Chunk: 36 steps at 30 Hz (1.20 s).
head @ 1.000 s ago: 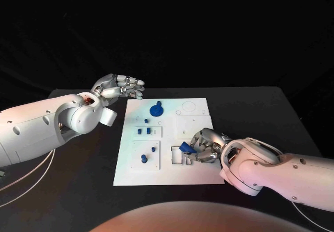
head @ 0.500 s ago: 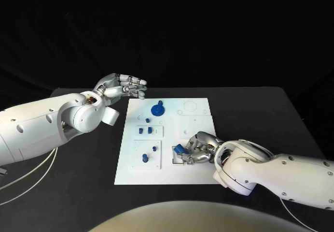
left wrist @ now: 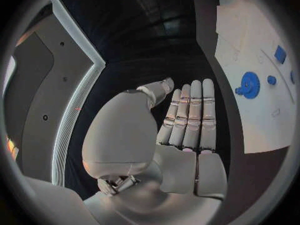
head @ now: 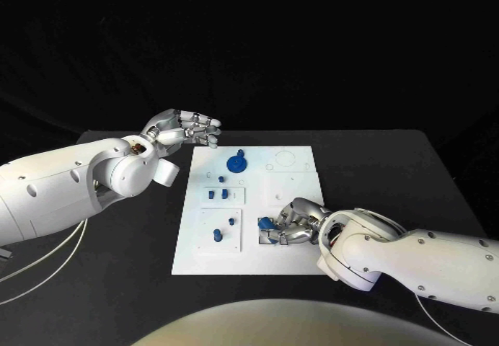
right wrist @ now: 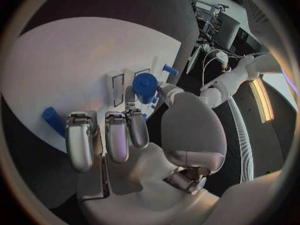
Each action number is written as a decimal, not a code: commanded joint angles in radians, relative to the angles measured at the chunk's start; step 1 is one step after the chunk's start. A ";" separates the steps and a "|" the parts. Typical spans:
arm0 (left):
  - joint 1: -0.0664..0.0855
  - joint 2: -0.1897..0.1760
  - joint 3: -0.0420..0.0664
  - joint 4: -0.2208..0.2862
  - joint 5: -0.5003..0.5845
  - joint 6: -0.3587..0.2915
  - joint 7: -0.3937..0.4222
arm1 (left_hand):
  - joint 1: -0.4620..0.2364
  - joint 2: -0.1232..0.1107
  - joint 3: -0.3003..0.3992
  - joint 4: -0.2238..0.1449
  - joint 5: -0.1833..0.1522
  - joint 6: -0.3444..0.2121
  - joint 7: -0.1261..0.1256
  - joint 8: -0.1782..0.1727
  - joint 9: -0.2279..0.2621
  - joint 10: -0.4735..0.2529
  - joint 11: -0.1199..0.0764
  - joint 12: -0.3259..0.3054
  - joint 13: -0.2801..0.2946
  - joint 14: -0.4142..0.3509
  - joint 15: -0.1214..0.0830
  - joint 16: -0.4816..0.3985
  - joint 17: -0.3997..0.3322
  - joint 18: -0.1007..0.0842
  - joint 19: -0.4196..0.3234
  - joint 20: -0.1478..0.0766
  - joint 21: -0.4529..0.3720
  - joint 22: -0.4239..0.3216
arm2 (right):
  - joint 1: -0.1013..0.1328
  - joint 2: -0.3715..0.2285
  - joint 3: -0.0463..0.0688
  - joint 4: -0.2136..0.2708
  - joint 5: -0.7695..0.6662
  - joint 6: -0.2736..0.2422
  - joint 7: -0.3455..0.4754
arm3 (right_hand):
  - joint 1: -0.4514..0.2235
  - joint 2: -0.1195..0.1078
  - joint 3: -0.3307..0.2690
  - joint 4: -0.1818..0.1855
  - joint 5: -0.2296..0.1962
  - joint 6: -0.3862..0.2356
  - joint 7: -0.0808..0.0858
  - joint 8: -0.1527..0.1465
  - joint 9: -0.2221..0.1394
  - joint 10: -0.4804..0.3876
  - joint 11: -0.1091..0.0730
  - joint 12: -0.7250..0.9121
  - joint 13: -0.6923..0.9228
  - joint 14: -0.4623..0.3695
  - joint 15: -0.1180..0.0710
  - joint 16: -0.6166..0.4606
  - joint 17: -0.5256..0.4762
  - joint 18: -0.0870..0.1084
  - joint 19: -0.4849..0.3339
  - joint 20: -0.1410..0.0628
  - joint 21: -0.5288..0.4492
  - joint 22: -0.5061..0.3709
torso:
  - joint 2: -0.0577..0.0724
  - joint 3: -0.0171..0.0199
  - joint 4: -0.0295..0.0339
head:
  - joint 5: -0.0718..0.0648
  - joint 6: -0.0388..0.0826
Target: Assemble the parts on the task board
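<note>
The white task board [head: 296, 259] lies in the middle of the black table. On it stand a blue gear [head: 236, 163], two small blue blocks [head: 218, 194] and three blue pegs [head: 216, 235]. My right hand [head: 296, 223] is low over the board's front right part and pinches a blue part [head: 268, 225] at the slotted recess [head: 262, 238]. The right wrist view shows that blue part [right wrist: 145, 86] between thumb and fingers. My left hand [head: 182, 131] hovers off the board's far left corner, fingers straight and holding nothing. The left wrist view shows that hand [left wrist: 187, 130], the gear [left wrist: 250, 84] and the board [left wrist: 244, 30].
The black table [head: 395, 173] runs to the right of the board, and about as far to its left. My left forearm [head: 63, 187] lies over the table's left side. White cables [head: 42, 274] hang at the front left.
My right hand has shifted slightly left and still holds the blue part at the slotted recess. The left hand has stayed almost still.
</note>
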 commanded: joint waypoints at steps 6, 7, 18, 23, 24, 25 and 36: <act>0.001 0.001 0.001 0.002 0.005 0.016 0.003 | -0.011 0.000 -0.001 0.003 -0.003 -0.008 0.001 0.004 -0.002 -0.008 -0.002 0.006 0.001 -0.008 -0.002 -0.003 0.001 0.009 0.003 0.001 -0.002 -0.001 | -0.001 0.004 0.000 -0.009 -0.046 0.003 -0.037 | -0.055 0.025 -0.090 0.001 0.000 0.002 -0.005 -0.002 0.009 0.012 -0.004 -0.004 0.125 0.080 -0.005 0.001 0.138 -0.011 0.088 -0.003 -0.002 0.249 | 0.001 0.0008 -0.0004 | -0.001 0.000; 0.001 0.001 0.001 0.002 0.005 0.016 0.003 | -0.011 0.000 -0.001 0.003 -0.003 -0.008 0.001 0.004 -0.002 -0.008 -0.002 0.006 0.001 -0.008 -0.002 -0.003 0.001 0.009 0.003 0.001 -0.002 -0.001 | -0.001 0.004 0.000 -0.009 -0.050 0.002 -0.038 | -0.060 0.034 -0.114 0.002 0.001 0.001 -0.005 -0.003 0.011 0.012 -0.005 -0.005 0.124 0.079 -0.005 0.001 0.137 -0.011 0.088 -0.004 -0.003 0.249 | 0.001 0.0008 -0.0006 | -0.001 0.001; 0.001 0.000 0.001 0.001 0.005 0.014 0.003 | -0.011 0.000 -0.001 0.003 -0.003 -0.008 0.001 0.004 -0.002 -0.008 -0.002 0.006 0.001 -0.008 -0.002 -0.003 0.001 0.009 0.003 0.001 -0.002 -0.001 | -0.001 0.001 0.000 -0.007 -0.085 0.013 -0.042 | -0.047 0.078 -0.329 0.004 0.010 0.002 -0.005 -0.006 0.023 0.010 -0.005 -0.010 0.124 0.079 -0.005 0.000 0.135 -0.010 0.087 -0.004 -0.007 0.248 | 0.001 0.0012 -0.0008 | -0.003 -0.001; 0.001 0.000 0.001 0.000 0.005 0.014 0.003 | -0.011 -0.001 -0.001 0.004 -0.003 -0.008 0.001 0.005 -0.002 -0.009 -0.003 0.006 0.001 -0.008 -0.002 -0.003 0.002 0.010 0.003 0.001 -0.005 -0.003 | -0.001 0.002 0.000 -0.002 -0.088 0.024 -0.032 | -0.056 0.077 -0.372 0.005 0.013 0.002 -0.005 -0.007 0.025 0.009 -0.005 -0.013 0.123 0.079 -0.005 -0.001 0.134 -0.010 0.087 -0.003 -0.008 0.248 | 0.000 0.0012 -0.0007 | -0.004 -0.001; 0.001 0.000 0.001 0.000 0.005 0.014 0.003 | -0.011 -0.001 -0.001 0.004 -0.003 -0.008 0.001 0.005 -0.002 -0.009 -0.003 0.006 0.001 -0.008 -0.002 -0.003 0.002 0.010 0.003 0.001 -0.005 -0.003 | -0.001 0.002 0.000 -0.001 -0.088 0.024 -0.031 | -0.057 0.076 -0.377 0.005 0.013 0.002 -0.005 -0.007 0.025 0.009 -0.004 -0.014 0.122 0.079 -0.005 -0.001 0.134 -0.010 0.086 -0.003 -0.010 0.247 | 0.000 0.0011 -0.0005 | -0.004 -0.001; 0.001 0.000 0.001 0.000 0.005 0.014 0.003 | -0.011 -0.001 -0.001 0.004 -0.003 -0.008 0.001 0.005 -0.002 -0.009 -0.003 0.006 0.001 -0.008 -0.002 -0.003 0.002 0.010 0.003 0.001 -0.005 -0.003 | -0.001 0.002 0.000 0.001 -0.088 0.027 -0.028 | -0.058 0.076 -0.379 0.006 0.013 0.002 -0.005 -0.007 0.025 0.009 -0.004 -0.013 0.123 0.079 -0.005 -0.001 0.134 -0.010 0.086 -0.003 -0.009 0.248 | 0.000 0.0009 -0.0004 | -0.004 -0.001; 0.001 -0.002 0.001 0.001 0.005 0.014 0.001 | -0.011 0.000 -0.001 0.004 -0.003 -0.008 0.000 0.005 -0.002 -0.009 -0.003 0.006 0.001 -0.009 -0.002 -0.003 0.003 0.010 0.004 0.002 -0.006 -0.003 | -0.001 -0.016 0.000 0.027 -0.077 0.062 0.001 | -0.059 0.089 -0.385 0.005 0.014 0.002 -0.005 -0.008 0.026 0.010 -0.004 -0.012 0.124 0.079 -0.004 0.000 0.136 -0.010 0.087 -0.003 -0.008 0.248 | 0.000 0.0006 0.0005 | -0.003 -0.004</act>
